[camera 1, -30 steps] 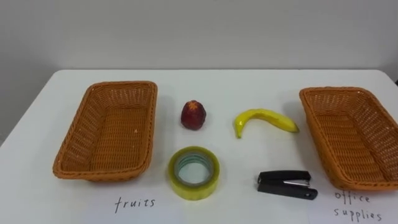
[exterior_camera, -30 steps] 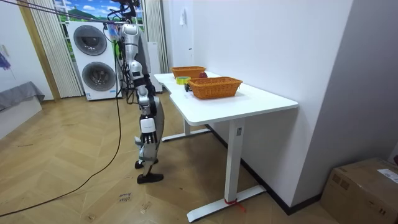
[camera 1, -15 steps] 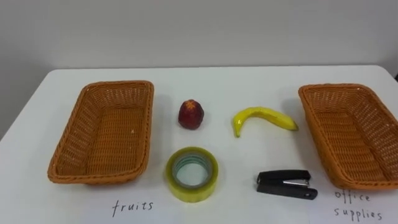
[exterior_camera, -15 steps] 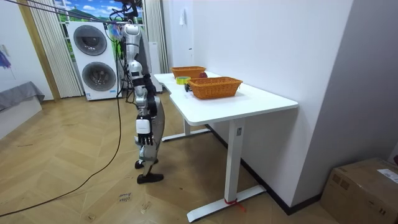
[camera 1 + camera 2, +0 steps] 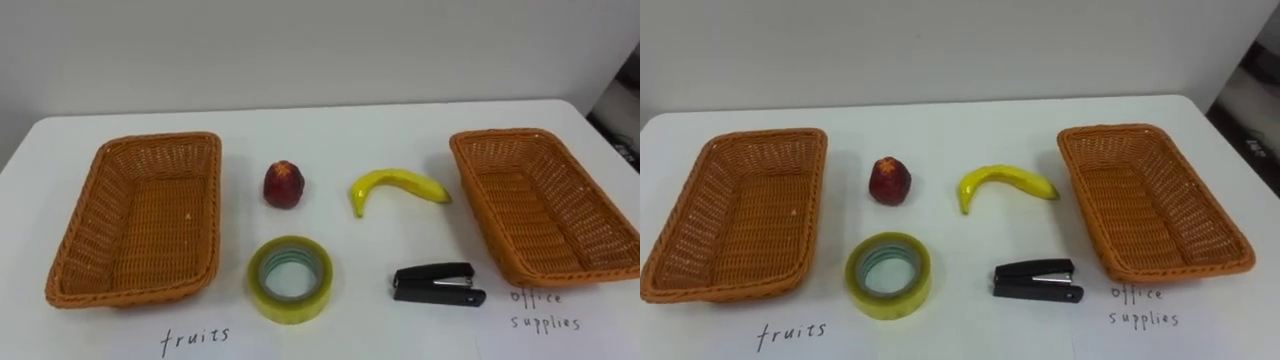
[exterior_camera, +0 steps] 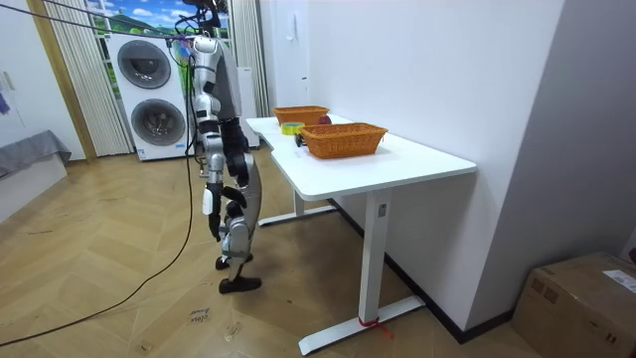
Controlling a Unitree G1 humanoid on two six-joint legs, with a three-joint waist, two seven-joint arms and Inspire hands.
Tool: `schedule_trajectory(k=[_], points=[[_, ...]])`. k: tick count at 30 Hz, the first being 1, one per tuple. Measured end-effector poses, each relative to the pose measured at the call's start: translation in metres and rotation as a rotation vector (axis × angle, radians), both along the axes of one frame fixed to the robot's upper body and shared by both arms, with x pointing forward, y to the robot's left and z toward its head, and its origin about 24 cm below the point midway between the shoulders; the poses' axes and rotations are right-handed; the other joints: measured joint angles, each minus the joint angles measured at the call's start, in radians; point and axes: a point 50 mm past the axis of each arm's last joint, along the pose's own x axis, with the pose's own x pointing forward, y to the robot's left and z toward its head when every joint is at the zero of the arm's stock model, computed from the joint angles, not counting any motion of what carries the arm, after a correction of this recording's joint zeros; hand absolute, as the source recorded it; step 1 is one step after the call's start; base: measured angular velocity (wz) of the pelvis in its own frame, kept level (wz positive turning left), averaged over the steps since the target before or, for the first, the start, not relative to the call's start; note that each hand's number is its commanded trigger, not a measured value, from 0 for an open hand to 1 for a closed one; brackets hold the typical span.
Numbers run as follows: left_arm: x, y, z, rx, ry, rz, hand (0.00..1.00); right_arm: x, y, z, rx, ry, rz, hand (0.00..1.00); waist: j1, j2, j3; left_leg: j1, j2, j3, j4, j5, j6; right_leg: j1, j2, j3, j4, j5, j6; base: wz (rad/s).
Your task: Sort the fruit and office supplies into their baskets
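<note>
Left eye view: apple (image 5: 284, 184), banana (image 5: 397, 187), tape (image 5: 290, 279) and stapler (image 5: 438, 284) lie unsorted on the counter (image 5: 330, 128) between the fruit basket (image 5: 138, 228) and the supplies basket (image 5: 540, 205), each labelled to guide sorting. Room view: the robot stands at the counter's edge with its left hand (image 6: 210, 206) low, and I cannot tell that hand's state.

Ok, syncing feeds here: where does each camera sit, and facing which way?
Left eye view: on the robot's head, looking down at the table, left basket and right basket.
Right eye view: same head, slightly rightward, same scene.
Room view: off in the room, facing the whole robot at the table's end.
All share table and baskets.
</note>
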Motion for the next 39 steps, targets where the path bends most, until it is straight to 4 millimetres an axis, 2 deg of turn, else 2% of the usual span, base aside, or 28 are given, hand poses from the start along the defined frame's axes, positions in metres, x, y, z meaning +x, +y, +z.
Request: schedule_trajectory(k=[5,8,13,19,26,30,39], points=[[-0.001,0.003,0.001,0.022,-0.011,0.012,0.0,0.011,-0.012,0.005,-0.088,-0.036,-0.123,0.0,-0.008,-0.002,-0.0009,-0.004,0.0,0.001,-0.004,0.0,0.0,-0.006,0.002,-0.004,0.001,0.002,0.0,0.0],[-0.003,0.003,0.002,0.028,-0.007,0.012,0.0,0.026,-0.028,0.014,-0.191,-0.071,-0.166,0.0,-0.016,-0.003,-0.0016,-0.006,0.005,0.007,-0.007,0.0,0.0,-0.015,0.002,0.002,0.008,0.002,0.0,-0.06],[-0.001,0.007,0.003,0.055,-0.059,0.03,0.0,0.063,-0.058,0.04,-0.407,-0.176,-0.234,0.0,-0.017,-0.01,-0.0023,-0.029,0.005,0.017,0.004,0.0,0.0,-0.043,0.001,0.015,0.021,0.002,-0.001,-0.08],[0.002,0.013,0.006,0.092,-0.092,0.015,0.0,0.09,-0.076,0.071,-0.591,-0.24,-0.289,0.0,-0.017,-0.015,-0.0038,-0.06,0.004,0.024,0.017,0.0,0.001,-0.075,0.001,0.018,0.033,0.003,-0.002,0.0],[0.005,0.015,0.009,0.106,-0.125,-0.003,0.0,0.108,-0.086,0.1,-0.752,-0.282,-0.291,0.0,-0.014,-0.008,-0.0041,-0.06,0.003,0.027,0.012,0.0,0.0,-0.075,0.002,0.019,0.025,0.004,-0.002,-0.01],[0.007,0.016,0.009,0.111,-0.143,-0.011,0.0,0.127,-0.092,0.127,-0.882,-0.359,-0.26,0.0,-0.013,-0.006,-0.0029,-0.058,0.0,0.029,0.015,0.0,0.0,-0.074,0.002,0.02,0.033,0.004,-0.002,-0.02],[0.003,0.015,0.008,0.113,-0.133,-0.018,0.0,0.147,-0.093,0.166,-1.096,-0.43,-0.204,0.0,0.001,-0.001,-0.0003,-0.058,0.0,0.029,0.001,0.0,0.0,-0.081,0.003,0.024,0.032,0.004,-0.002,-0.01]])
